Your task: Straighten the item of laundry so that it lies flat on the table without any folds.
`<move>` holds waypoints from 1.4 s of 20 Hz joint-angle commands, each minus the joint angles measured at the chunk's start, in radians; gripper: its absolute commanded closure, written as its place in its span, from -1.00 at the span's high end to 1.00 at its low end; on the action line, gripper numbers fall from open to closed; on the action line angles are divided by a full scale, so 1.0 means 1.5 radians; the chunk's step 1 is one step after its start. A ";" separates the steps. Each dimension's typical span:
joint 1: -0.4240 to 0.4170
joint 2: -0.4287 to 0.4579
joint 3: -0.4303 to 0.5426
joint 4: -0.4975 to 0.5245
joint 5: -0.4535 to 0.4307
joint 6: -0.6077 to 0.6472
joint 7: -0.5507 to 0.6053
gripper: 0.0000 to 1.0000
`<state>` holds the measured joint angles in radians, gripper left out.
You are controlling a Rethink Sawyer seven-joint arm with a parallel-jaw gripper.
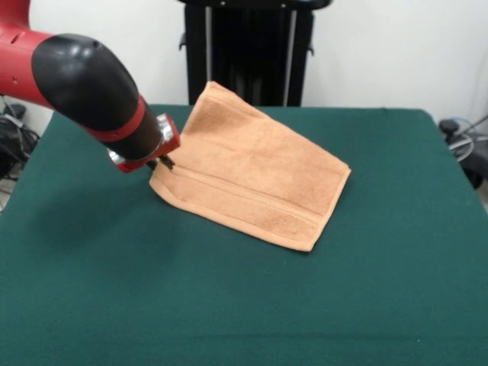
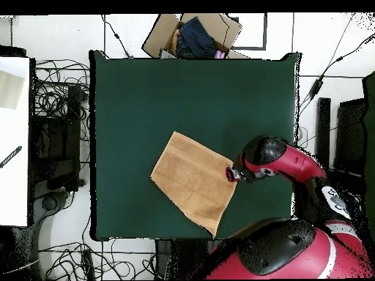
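Observation:
The item of laundry [image 1: 255, 164], a light orange-tan towel, lies spread as a slanted four-sided shape a little behind the middle of the dark green table [image 1: 229, 305]. A woven band stripe runs along its near hem, and its left edge looks doubled. My gripper [image 1: 162, 162] is down at the towel's near-left corner, touching or just above the cloth. The red and black arm hides most of it, so its hold is unclear. In the overhead view the towel [image 2: 192, 179] lies just below the table's [image 2: 146, 95] centre, and the gripper [image 2: 231, 174] is at its right corner.
A cardboard box [image 2: 192, 35] holding dark cloth stands just beyond the table's top edge in the overhead view. Cables [image 2: 62, 110] and a white surface [image 2: 13, 146] lie off the left side. The robot's bulky arm [image 2: 282, 165] reaches over the table's right edge.

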<state>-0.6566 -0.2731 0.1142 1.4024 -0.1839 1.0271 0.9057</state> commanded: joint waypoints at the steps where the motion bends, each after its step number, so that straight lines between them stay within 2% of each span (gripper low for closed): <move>1: 0.007 0.044 0.024 -0.037 -0.022 0.024 0.038 -1.00; 28: -0.012 0.118 0.046 -0.174 -0.039 0.127 -0.029 -1.00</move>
<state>-0.6617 -0.1708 0.1209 1.2308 -0.1831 1.2512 0.9057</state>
